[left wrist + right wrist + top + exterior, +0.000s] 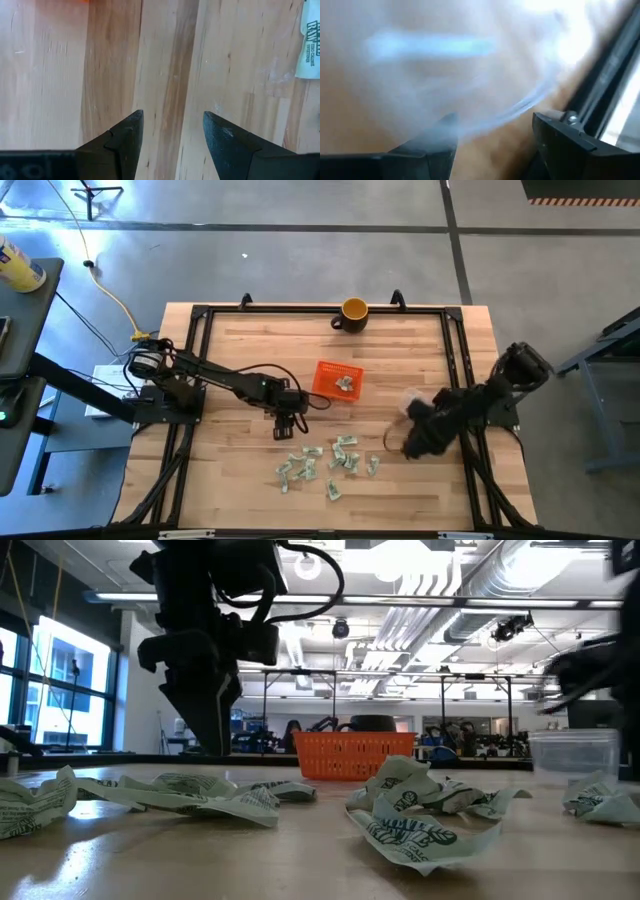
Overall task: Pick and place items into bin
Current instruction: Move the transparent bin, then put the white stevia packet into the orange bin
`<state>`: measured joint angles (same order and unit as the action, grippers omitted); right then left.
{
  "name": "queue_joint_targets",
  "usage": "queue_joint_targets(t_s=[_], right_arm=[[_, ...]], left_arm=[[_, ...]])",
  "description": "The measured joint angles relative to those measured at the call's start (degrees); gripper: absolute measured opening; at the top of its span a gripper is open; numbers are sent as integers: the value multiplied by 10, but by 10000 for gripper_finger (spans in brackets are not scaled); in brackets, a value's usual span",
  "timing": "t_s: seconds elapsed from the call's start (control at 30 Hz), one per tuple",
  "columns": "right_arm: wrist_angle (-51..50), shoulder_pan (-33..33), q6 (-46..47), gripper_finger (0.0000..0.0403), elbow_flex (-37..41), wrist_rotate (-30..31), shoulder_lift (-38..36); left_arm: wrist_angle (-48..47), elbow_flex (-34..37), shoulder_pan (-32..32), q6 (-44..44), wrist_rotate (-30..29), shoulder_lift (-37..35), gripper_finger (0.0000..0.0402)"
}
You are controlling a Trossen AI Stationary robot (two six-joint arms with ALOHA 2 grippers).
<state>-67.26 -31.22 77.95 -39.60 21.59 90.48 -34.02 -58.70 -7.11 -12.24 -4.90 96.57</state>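
Note:
Several crumpled green-and-white wrappers [322, 460] lie in a loose pile on the wood near the table's near edge, and they spread across the low view's foreground [415, 815]. The orange basket [335, 378] stands at mid-table with a wrapper [345, 383] inside. My left gripper [285, 430] points down, open, over bare wood [170, 125] between basket and pile. One wrapper [310, 45] shows at the edge of its view. My right gripper [405, 445] is on the pile's right side, its fingers apart [492, 127]. My right gripper has a blurred clear plastic container [470, 75] right in front of its spread fingers; I cannot tell whether it touches it. My left gripper touches nothing.
A yellow-orange mug [353, 312] stands at the table's far edge. The clear plastic container [411, 402] sits by the right arm and shows at the low view's right [575, 752]. A black frame [200, 315] rims the tabletop. Bare wood lies left of the pile.

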Motion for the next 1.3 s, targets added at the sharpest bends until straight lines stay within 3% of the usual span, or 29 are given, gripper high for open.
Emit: queue_joint_targets(t_s=[0.1,0.23,0.4,0.47,0.57,0.63,0.8,0.9,1.0,1.13,1.3], right_arm=[[3,66,27,243,6,18,0],[43,93,-19,243,-17,35,-21],[156,97,11,243,-31,-14,-83],[248,79,-69,243,-30,-37,-104],[371,49,-246,243,-28,-166,-113],[415,27,-346,243,-28,-212,-107],[490,-8,-616,243,-27,-180,-73],[543,-9,-726,243,-27,-162,-43],[570,-6,-766,243,-27,-188,-4],[591,-7,-800,243,-27,-175,40],[579,2,-757,228,-43,-150,55]], left_arm=[[-3,0,0,0,0,0,238],[-9,0,0,-14,19,0,238],[-9,0,-5,-27,40,0,238],[-8,0,-10,-28,42,0,238],[-2,0,-20,-19,43,0,238],[0,0,-27,-17,43,0,238],[-1,0,-45,-34,41,0,238],[-4,0,-57,-52,40,0,238],[-4,0,-69,-66,40,0,238],[-8,0,-78,-78,39,0,238],[-24,0,-80,-86,38,0,238]])
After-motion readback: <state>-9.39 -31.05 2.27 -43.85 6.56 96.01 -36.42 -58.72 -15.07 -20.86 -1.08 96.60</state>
